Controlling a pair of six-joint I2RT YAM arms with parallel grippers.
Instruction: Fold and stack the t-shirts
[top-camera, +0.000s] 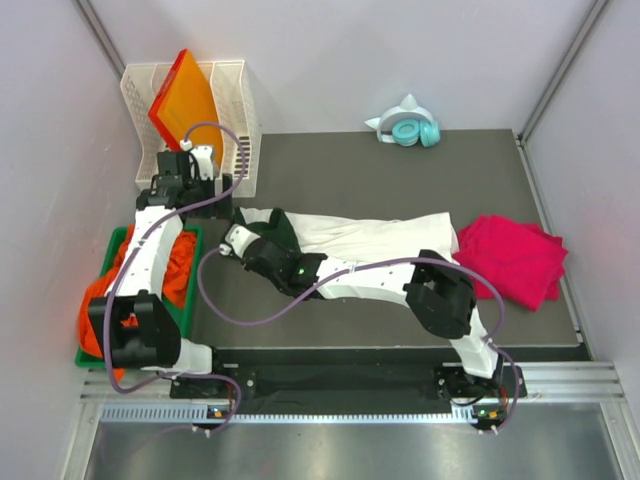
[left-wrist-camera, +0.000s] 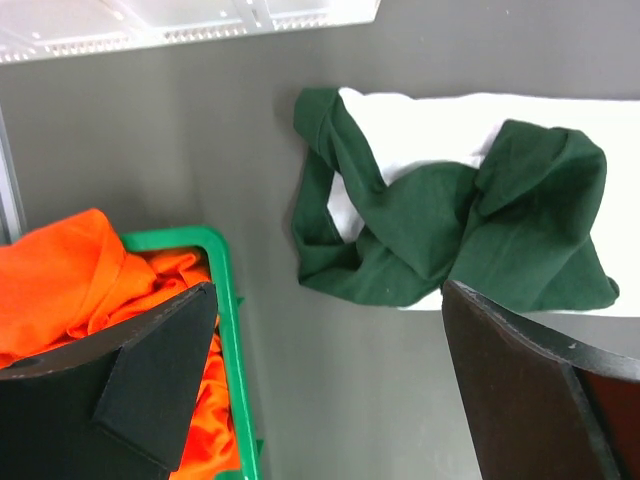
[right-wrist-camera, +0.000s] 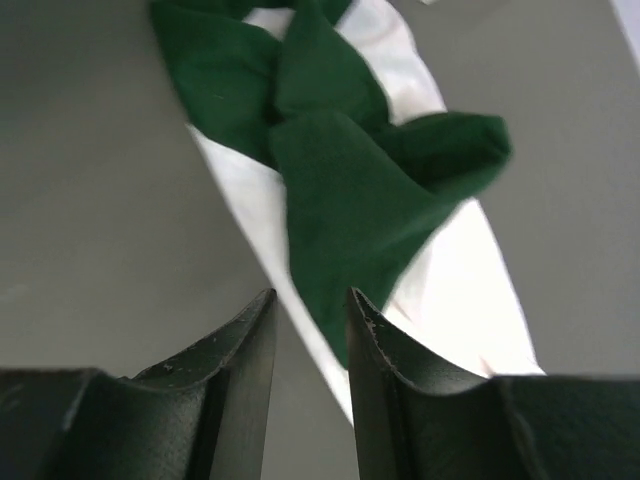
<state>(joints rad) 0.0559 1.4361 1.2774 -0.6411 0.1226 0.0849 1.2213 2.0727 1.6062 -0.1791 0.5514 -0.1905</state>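
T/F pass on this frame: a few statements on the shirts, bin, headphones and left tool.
1. The left tool is open and empty. True.
2. The pink shirt lies in the green bin. False: the bin holds orange shirts; the pink one lies on the right of the mat.
3. The white shirt with green sleeves is spread on the mat. True.
4. The headphones sit on the white shirt. False: they sit at the far edge, apart from it.

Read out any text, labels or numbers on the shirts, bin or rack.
No text can be read in any view.
white and green shirt: no print or tag showing.
pink shirt, orange shirts: plain.
green bin, white rack: no markings visible.
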